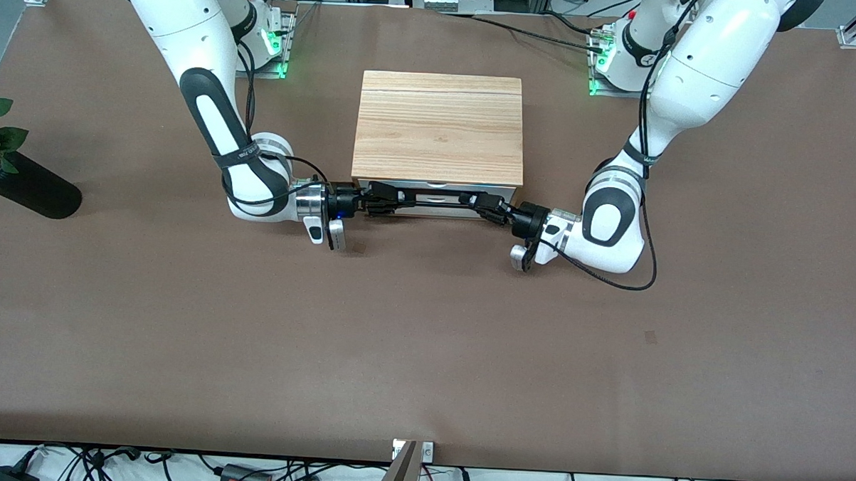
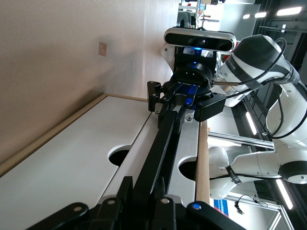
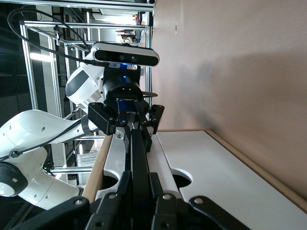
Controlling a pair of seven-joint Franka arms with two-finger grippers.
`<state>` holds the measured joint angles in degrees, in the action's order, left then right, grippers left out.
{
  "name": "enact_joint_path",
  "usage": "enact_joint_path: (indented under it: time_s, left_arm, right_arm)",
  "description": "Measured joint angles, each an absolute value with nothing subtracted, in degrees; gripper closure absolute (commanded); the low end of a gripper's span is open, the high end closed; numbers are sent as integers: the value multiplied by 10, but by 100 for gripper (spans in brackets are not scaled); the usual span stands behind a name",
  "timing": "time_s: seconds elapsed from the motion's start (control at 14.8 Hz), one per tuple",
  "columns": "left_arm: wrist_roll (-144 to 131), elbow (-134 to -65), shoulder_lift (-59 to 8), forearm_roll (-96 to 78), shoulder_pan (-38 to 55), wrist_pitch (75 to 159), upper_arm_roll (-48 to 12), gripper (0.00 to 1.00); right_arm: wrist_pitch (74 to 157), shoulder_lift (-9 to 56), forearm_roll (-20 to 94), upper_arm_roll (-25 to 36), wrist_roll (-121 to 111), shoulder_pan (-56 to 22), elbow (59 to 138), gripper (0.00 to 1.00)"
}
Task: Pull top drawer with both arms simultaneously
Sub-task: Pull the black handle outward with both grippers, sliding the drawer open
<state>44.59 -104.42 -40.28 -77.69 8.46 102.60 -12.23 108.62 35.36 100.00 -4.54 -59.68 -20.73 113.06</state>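
Long black fingers overlapping in front of the white-fronted top drawer [image 1: 437,196], left tool [image 1: 487,205] and right tool [image 1: 382,197] reach in from opposite ends under the smooth pale wooden cabinet [image 1: 439,129].

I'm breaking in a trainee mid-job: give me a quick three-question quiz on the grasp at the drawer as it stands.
1. True or false: both grippers are clamped on a black bar handle of the top drawer.
2. Which gripper reaches in from the right arm's end of the table? A. left gripper B. right gripper
3. Fill in: the wooden cabinet shows ___ white drawer fronts in the wrist views.

Key: 1 false; 2 B; 3 two.
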Motion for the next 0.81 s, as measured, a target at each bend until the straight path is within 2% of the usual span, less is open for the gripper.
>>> enact_joint_path:
  time_s: [0.81]
  left_arm:
    - [455, -1043, -404, -825, 85, 1037, -120, 86]
  right_arm:
    - [1100, 358, 1003, -43, -599, -206, 1111, 89]
